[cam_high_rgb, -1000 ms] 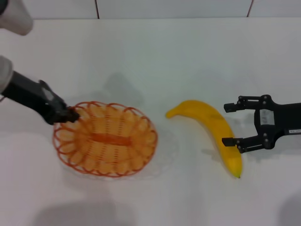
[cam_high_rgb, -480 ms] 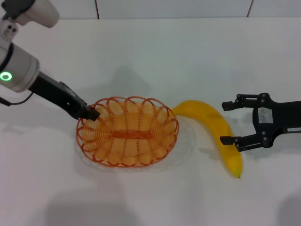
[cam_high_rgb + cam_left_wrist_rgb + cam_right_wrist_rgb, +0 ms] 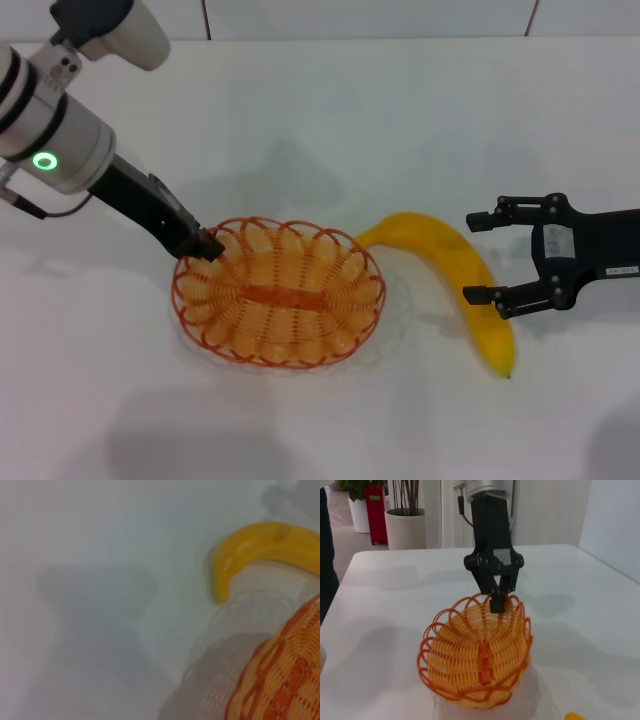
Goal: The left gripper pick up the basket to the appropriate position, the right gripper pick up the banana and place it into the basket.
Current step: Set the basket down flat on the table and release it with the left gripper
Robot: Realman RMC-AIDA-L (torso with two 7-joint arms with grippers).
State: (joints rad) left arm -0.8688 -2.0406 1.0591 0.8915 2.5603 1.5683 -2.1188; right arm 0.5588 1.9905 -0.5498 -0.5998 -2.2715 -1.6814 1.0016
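Note:
The orange wire basket (image 3: pixel 278 292) hangs just above the white table, its right rim close to the banana's stem end. My left gripper (image 3: pixel 205 244) is shut on the basket's far-left rim; the right wrist view shows the left gripper (image 3: pixel 497 601) pinching the rim of the basket (image 3: pixel 475 652) from above. The yellow banana (image 3: pixel 456 280) lies to the right of the basket, curving toward the front. My right gripper (image 3: pixel 478 256) stands open beside the banana's right side, one finger near its middle, one further back. In the left wrist view the banana's end (image 3: pixel 260 550) lies by the basket (image 3: pixel 285 675).
The white table (image 3: pixel 330 120) stretches wide behind and in front of the objects. Beyond the table's far edge, the right wrist view shows plant pots (image 3: pixel 405 527) on the floor.
The left gripper has carried the basket to the right, near the banana's stem end. The right gripper has crept slightly leftward toward the banana.

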